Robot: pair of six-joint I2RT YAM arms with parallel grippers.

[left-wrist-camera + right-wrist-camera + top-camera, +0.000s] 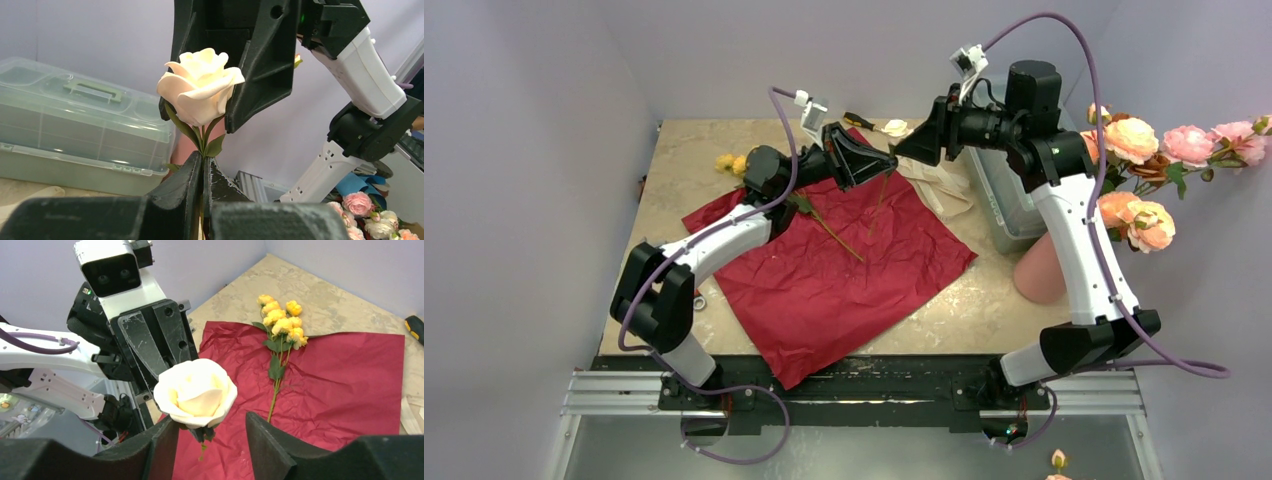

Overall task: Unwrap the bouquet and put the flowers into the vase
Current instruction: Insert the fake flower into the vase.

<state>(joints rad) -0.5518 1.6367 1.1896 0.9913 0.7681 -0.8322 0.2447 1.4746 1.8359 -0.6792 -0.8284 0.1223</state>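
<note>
Left pincer (202,161) is pressed together on the thin stem (202,142) of a cream rose (200,87) held over the red paper (340,375) at 12 o'clock; right pincer (210,422) is spread around the soft, crushable bloom (195,392), likely better gripped lower.

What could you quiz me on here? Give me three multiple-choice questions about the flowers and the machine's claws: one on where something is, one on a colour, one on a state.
1. Where does the yellow sprig lie?
A. in the vase
B. with its stem on the red paper
C. on the plastic box

2. What colour is the raised rose?
A. blue
B. purple
C. cream

3. How is the left gripper?
A. shut on the rose's stem
B. wide open and empty
C. holding the vase

Answers:
1 B: in the right wrist view its stem runs across the paper.
2 C: both wrist views show pale cream petals.
3 A: its fingers meet around the stem just below the bloom.
</note>
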